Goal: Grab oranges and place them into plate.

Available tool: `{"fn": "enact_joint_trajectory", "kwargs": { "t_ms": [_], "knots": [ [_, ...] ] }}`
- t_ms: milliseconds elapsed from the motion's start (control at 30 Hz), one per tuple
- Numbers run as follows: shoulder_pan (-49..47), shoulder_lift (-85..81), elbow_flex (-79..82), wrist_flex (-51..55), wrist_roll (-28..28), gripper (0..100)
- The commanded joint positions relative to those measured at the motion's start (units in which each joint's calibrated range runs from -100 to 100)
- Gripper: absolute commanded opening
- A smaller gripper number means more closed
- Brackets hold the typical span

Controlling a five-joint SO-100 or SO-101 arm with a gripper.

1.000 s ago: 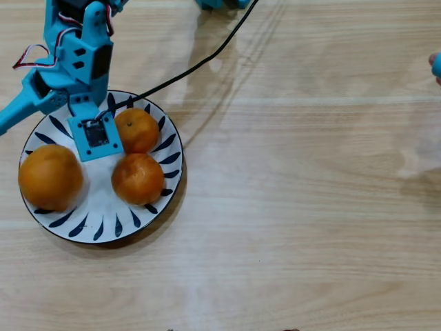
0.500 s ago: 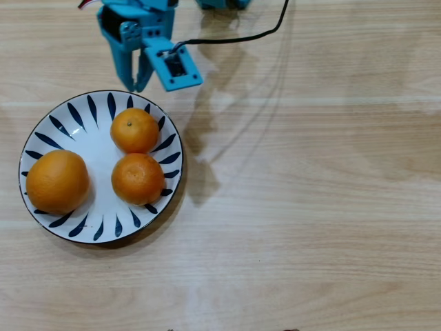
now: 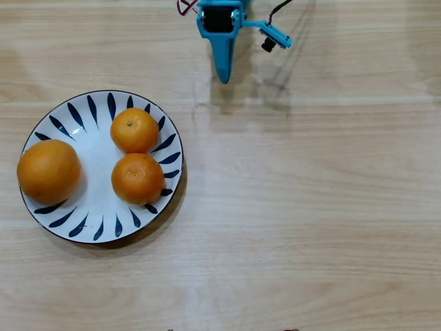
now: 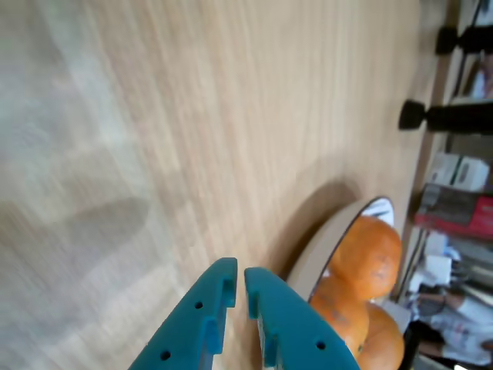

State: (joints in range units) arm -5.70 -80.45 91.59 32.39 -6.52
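We are seeing the blue plastic two-finger gripper (image 4: 237, 284) with its jaws drawn almost together, only a thin slit showing between the tips in the wrist view and nothing sitting between them. In the overhead view the same gripper (image 3: 224, 72) is hanging at the top edge, its tapered tip pointing down the picture over bare tabletop, well apart from the dish, with red and black wires trailing off behind it.

We are looking across the pale wood-grain table (image 3: 310, 207), which is filling both views; in the wrist view it is blurring toward the left.

The round white shallow plate (image 3: 102, 207) with dark blue leaf strokes around its rim is lying at the left of the overhead view, and all three round orange citrus fruits are resting in it. The largest orange (image 3: 49, 171) is sitting at the plate's left edge, overhanging the rim. The two smaller ones are touching at the right side: the upper small orange (image 3: 135, 130) showing a green stem dot, the lower small orange (image 3: 138, 178) just below it.

In the wrist view the plate (image 4: 323, 247) is appearing edge-on to the right of the fingertips, with the oranges (image 4: 370, 254) bunching above its rim
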Motion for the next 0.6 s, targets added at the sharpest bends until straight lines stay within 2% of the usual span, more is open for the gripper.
{"fn": "enact_joint_trajectory", "kwargs": {
  "t_ms": [0,167,300,567],
  "knots": [
    [-0.67,-14.82,6.24,6.42,0.93,2],
    [-1.56,-18.62,8.14,17.76,4.53,2],
    [-2.53,-19.38,7.41,20.09,7.04,2],
    [-4.14,-19.13,7.14,21.89,6.78,2]
  ]
}}
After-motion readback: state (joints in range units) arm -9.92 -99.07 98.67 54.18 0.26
